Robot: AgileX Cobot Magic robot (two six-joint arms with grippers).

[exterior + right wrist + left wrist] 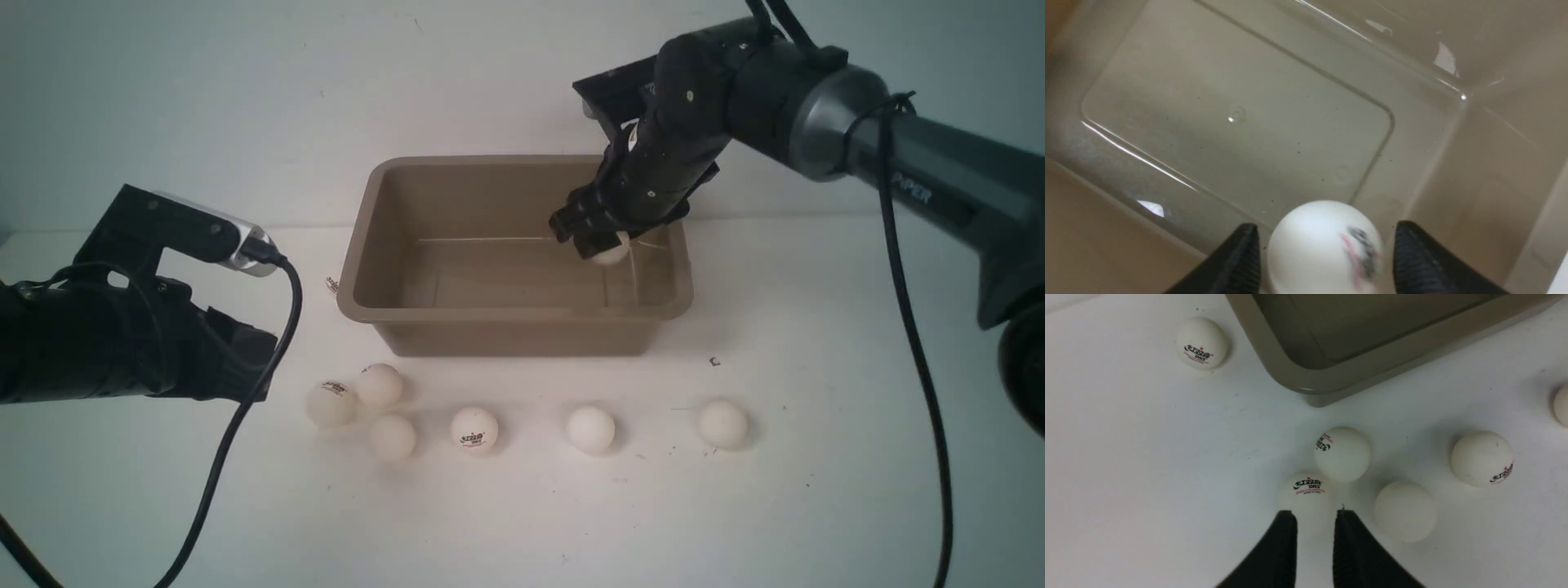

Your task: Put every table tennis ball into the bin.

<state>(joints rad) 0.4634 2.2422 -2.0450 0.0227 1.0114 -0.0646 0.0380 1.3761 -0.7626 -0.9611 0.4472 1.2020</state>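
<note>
Bin (522, 331) sits mid-bench (816, 506). R arm (784, 90) reaches down inside the bin at its right end. R jaws are spread wide, w/ a loose ball (1325, 247) between them: gap on either side, nothing gripped. The loose ball is blurred, low inside the bin near the right wall; can't tell if it touches the bin floor.

Six more balls lie on the bench in front of the bin. Off its front-left corner is a trio: ball A (331, 403) and ball B (380, 385) touching or nearly so, ball C (392, 436) close by. A logo ball (474, 429) lies in front of the bin's middle, a plain ball (591, 429) in front of its right half, an end ball (722, 424) just past its front-right corner. A side ball (1201, 343), logo showing, lies beside the bin's left wall.

L jaws are nearly closed, slim gap, holding nothing, tips well above and short of ball A, off the bin's front-left corner.
</note>
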